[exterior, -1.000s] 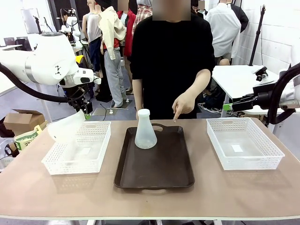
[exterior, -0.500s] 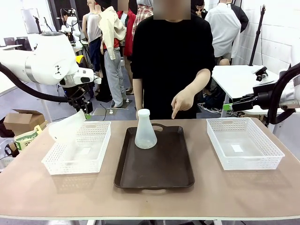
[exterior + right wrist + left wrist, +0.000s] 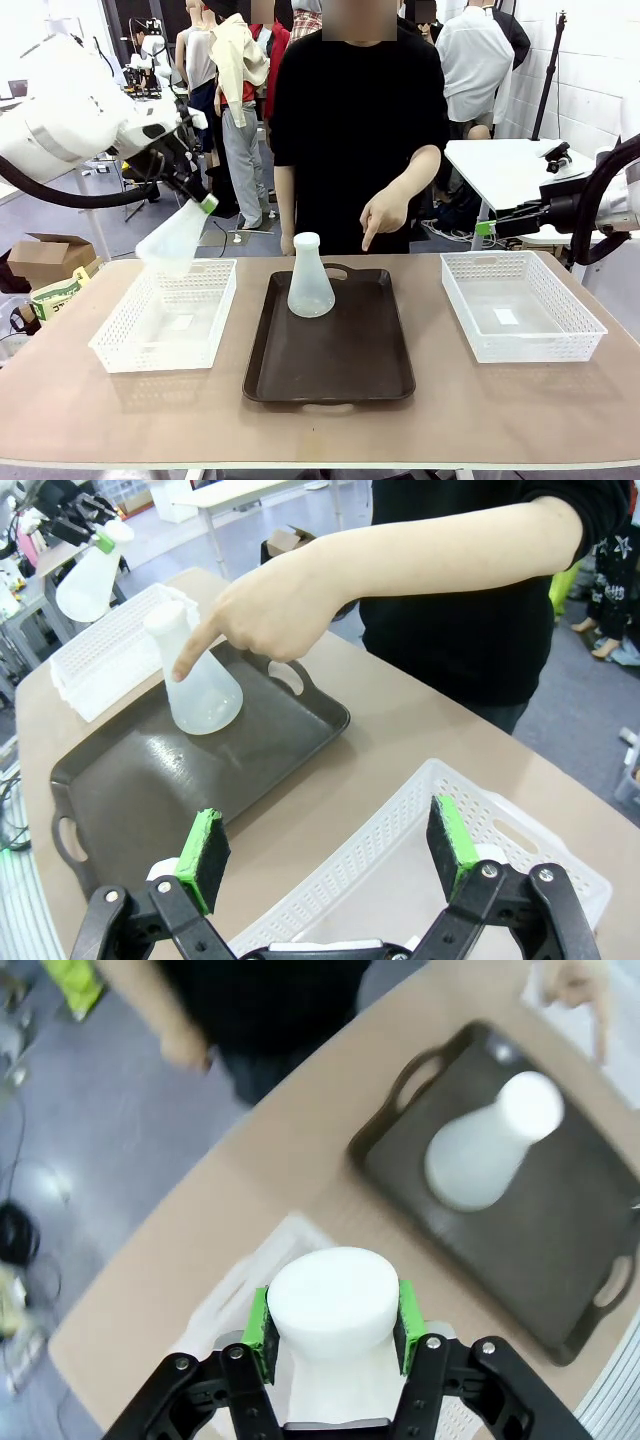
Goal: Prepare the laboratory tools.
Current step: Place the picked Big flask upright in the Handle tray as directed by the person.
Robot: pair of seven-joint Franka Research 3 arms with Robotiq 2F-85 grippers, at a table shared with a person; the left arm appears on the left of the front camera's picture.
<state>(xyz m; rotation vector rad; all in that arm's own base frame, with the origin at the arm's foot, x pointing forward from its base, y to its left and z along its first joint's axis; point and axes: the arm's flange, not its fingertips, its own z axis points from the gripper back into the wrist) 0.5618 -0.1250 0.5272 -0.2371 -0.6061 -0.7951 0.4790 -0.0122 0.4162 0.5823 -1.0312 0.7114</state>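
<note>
One frosted white conical flask (image 3: pixel 311 279) stands upright at the far end of the dark brown tray (image 3: pixel 330 360); it also shows as the flask (image 3: pixel 487 1150) and the flask (image 3: pixel 201 685). My left gripper (image 3: pixel 205 204) is shut on the neck of the second flask (image 3: pixel 172 243), which hangs tilted, base down-left, above the far edge of the left white basket (image 3: pixel 165 315). In the left wrist view the green pads (image 3: pixel 262 1320) clamp that flask's neck (image 3: pixel 333 1303). My right gripper (image 3: pixel 330 855) stands open above the right basket (image 3: pixel 400 890).
The person stands at the far side, a hand (image 3: pixel 380 213) pointing down towards the tray's far right corner; the hand (image 3: pixel 262 605) hovers beside the standing flask. The right basket (image 3: pixel 520 305) lies at the table's right. The held flask (image 3: pixel 88 575) shows far off.
My left arm has lifted and swung the held flask up and to the right, from low over the left basket to above its far edge. The person's hand keeps pointing; my right arm is still.
</note>
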